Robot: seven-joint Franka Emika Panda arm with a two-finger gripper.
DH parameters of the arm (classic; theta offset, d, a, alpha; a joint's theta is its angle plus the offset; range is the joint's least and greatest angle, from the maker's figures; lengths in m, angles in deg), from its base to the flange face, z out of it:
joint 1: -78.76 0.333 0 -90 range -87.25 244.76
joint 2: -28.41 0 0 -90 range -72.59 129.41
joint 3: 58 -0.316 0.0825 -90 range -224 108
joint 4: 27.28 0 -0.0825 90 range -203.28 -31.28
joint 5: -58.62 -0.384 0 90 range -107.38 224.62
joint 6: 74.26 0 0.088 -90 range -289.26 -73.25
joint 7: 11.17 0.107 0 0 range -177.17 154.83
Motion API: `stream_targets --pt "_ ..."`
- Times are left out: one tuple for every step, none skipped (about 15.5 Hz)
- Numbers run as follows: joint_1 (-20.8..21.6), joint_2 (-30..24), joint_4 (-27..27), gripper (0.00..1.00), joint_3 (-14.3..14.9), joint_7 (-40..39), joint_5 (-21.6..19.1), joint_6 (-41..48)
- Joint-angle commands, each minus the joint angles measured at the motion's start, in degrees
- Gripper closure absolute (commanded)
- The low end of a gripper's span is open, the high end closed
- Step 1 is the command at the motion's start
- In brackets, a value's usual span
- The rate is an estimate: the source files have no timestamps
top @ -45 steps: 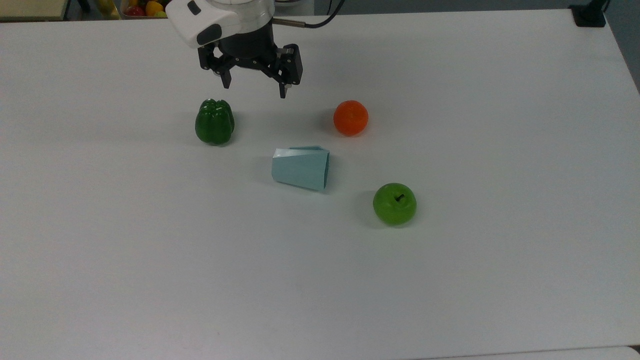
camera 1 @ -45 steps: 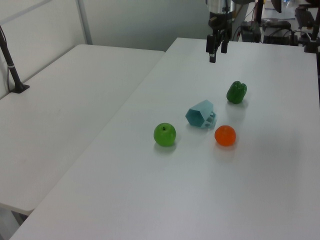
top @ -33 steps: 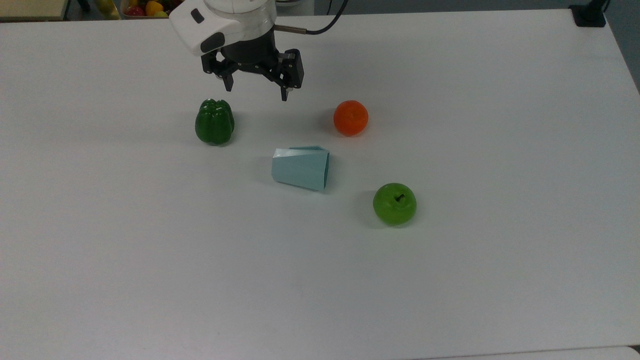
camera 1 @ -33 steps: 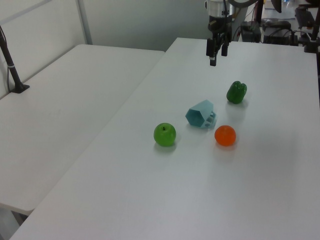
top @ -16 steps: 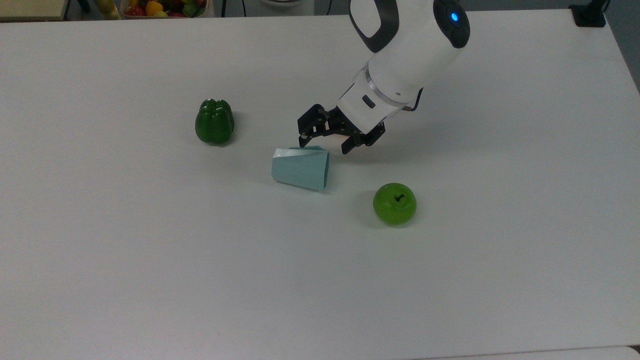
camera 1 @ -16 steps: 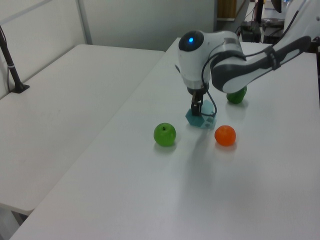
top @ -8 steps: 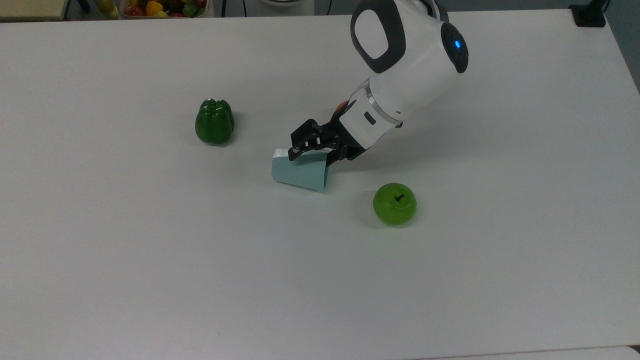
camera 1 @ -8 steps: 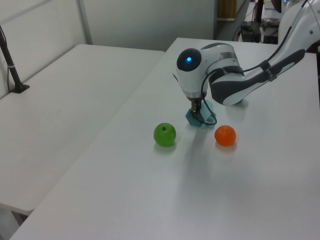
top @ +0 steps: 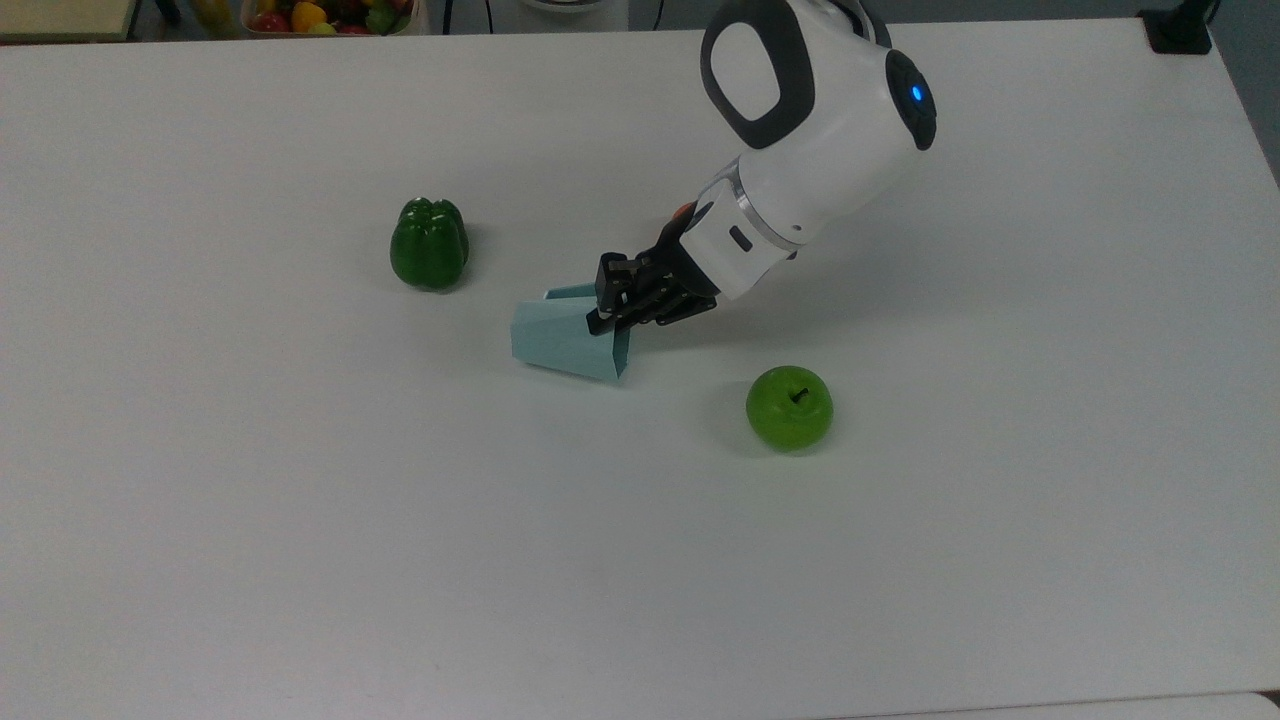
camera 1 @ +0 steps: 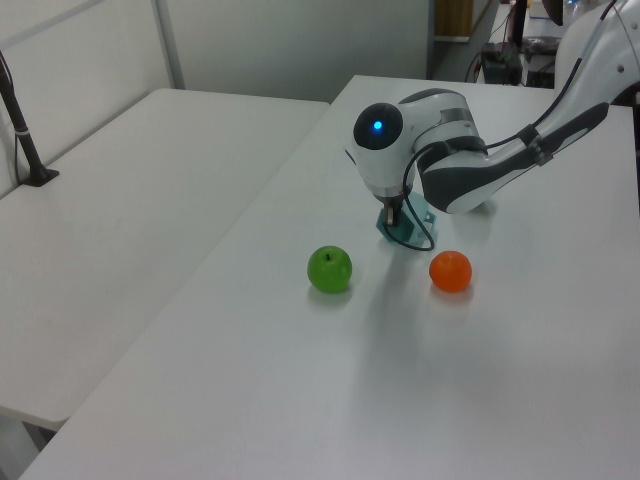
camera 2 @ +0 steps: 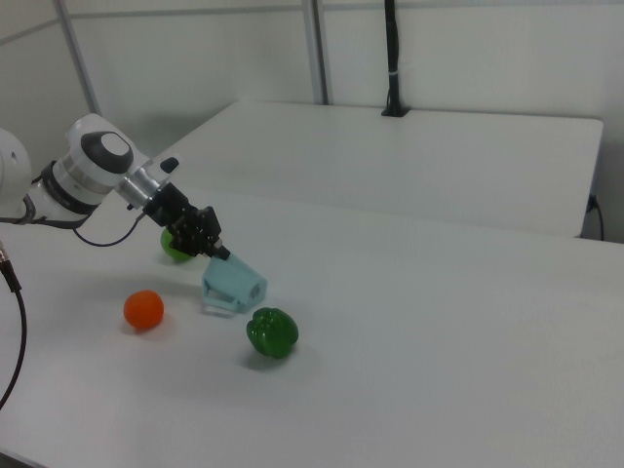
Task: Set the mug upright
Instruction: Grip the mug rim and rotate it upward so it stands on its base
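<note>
Mug (top: 562,340): pale light-blue, faceted, lying tipped on the white table (top: 300,520), narrow base toward the top view's left, wide rim toward the top view's right; in the right view (camera 2: 234,283) tilted, rim end raised off the surface.
Mug's place: near the table's middle, between the green bell pepper (top: 429,243) on the top view's left and the green apple (top: 789,406) on the top view's lower right, touching neither.
Gripper (top: 612,300): black, at the mug's rim edge, reaching in from the top view's right; in the right view (camera 2: 213,248) at the mug's upper end.
Fingers: drawn close together, pinching the wall of the mug at its rim.
Arm: white, angled down from the top view's upper right, blue light lit on its side.
Orange (camera 1: 450,271): in the left view just right of the mug (camera 1: 403,226), apart from it; in the right view (camera 2: 143,309) to the left of the mug.
Apple in the left view (camera 1: 330,269): lower left of the mug, apart.
Pepper in the right view (camera 2: 272,332): just below the mug, close, contact not discernible.
</note>
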State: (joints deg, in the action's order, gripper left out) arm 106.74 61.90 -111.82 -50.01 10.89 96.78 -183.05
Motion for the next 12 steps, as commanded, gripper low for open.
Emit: stream_targets --pt "0.32 -0.53 -0.89 1.0 0.36 0.79 -0.63 -1.16" --pt "0.32 -0.79 -0.81 1.0 0.36 0.79 -0.98 -1.16" --pt "0.14 -1.14 -0.72 1.0 0.36 0.96 -1.51 -1.16" --pt "-0.21 -2.19 -0.63 1.0 0.44 1.05 -2.56 -1.24" --pt "-1.34 -3.59 -0.72 1.0 0.45 0.7 -5.18 -1.33" --pt "-3.01 -5.0 -0.63 1.0 0.36 0.26 -9.03 -2.2" --pt "-4.5 -6.32 -0.63 1.0 0.36 -1.13 -14.03 -4.47" --pt "-6.34 -7.29 -0.81 1.0 0.36 -4.19 -19.74 -6.84" --pt "-7.93 -7.47 -0.72 1.0 0.36 -7.96 -25.54 -7.91" --pt "-9.51 -7.74 -0.63 1.0 0.44 -11.4 -31.16 -8.01" --pt "-11.27 -8.17 -0.63 1.0 0.45 -14.13 -36.18 -7.92" --pt "-12.59 -8.79 -0.81 1.0 0.45 -16.59 -39.97 -7.92"
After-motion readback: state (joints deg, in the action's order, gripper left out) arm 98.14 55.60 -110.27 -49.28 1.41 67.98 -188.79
